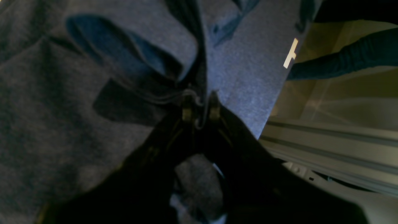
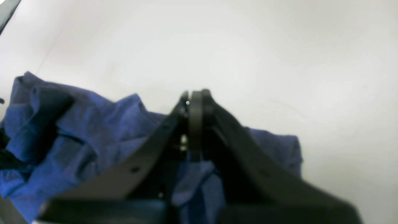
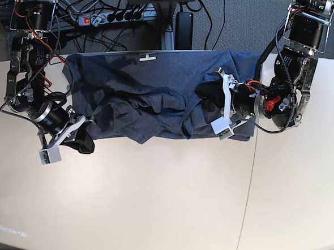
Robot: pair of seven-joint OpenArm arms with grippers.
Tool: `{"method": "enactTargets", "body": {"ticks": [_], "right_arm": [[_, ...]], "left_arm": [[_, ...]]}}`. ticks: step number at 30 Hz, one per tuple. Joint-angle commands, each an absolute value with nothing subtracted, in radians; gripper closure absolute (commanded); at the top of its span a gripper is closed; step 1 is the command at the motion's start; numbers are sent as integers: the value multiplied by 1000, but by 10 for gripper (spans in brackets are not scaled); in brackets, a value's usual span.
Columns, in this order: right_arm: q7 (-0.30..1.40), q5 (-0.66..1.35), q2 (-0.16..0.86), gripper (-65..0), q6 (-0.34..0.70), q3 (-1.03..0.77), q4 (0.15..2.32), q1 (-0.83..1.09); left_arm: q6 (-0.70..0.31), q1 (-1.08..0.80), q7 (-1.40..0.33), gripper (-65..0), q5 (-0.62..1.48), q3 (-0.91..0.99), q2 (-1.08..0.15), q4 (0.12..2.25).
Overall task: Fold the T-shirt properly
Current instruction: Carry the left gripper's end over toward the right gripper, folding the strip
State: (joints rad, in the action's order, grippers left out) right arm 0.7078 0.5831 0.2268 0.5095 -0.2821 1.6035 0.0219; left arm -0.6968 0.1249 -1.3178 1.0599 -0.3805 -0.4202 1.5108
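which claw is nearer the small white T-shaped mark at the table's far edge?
Left. Left claw is pinching the slate-blue T-shirt mid-cloth, closer to the white mark; right claw sits at the shirt's near corner, farther off.

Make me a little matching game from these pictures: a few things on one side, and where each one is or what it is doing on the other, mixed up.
Things:
1. T-shirt
2. left gripper
3. right gripper
4. power strip

Places or states:
a. shut on nothing, over the bare table
b. on the floor behind the table, with a red switch
c. crumpled along the table's far edge
d. pinching a seam of blue-grey cloth

Pairs: 1-c, 2-d, 3-a, 4-b
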Motion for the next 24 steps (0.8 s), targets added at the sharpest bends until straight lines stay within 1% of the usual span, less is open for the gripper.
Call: {"method": "enactTargets", "body": {"ticks": [1,2,3,6,7,8,13,17,20,24], "right_arm": [[685,602,237,0,584,-288,1622,6],[685,602,238,0,584,-288,1622,6],[685,602,238,0,584,-288,1622,6],[685,602,238,0,584,-288,1622,6],[685,602,238,0,584,-288,1622,6],[685,602,238,0,584,-287,1622,6],[685,602,237,0,584,-287,1622,6],[685,602,237,0,584,-287,1622,6],[682,601,238,0,584,-287,1621,6],[672,598,237,0,584,-287,1621,6]], "left_arm": [[-698,141,-1306,0,1084,-377,-419,1527],[-698,142,-1306,0,1082,-377,-413,1527],[-698,142,-1305,-25,1084,-377,-409,1527],[-698,144,-1305,-236,1085,-377,-392,1527],[-698,147,-1305,-288,1092,-377,-385,1527],[-698,149,-1306,-318,1106,-377,-379,1527],[-698,152,-1353,-321,1302,-377,-348,1557],[-698,152,-1396,-320,1417,-378,-330,1594],[-698,152,-1396,-320,1459,-377,-327,1596],[-698,152,-1396,-320,1466,-377,-327,1596]]}}
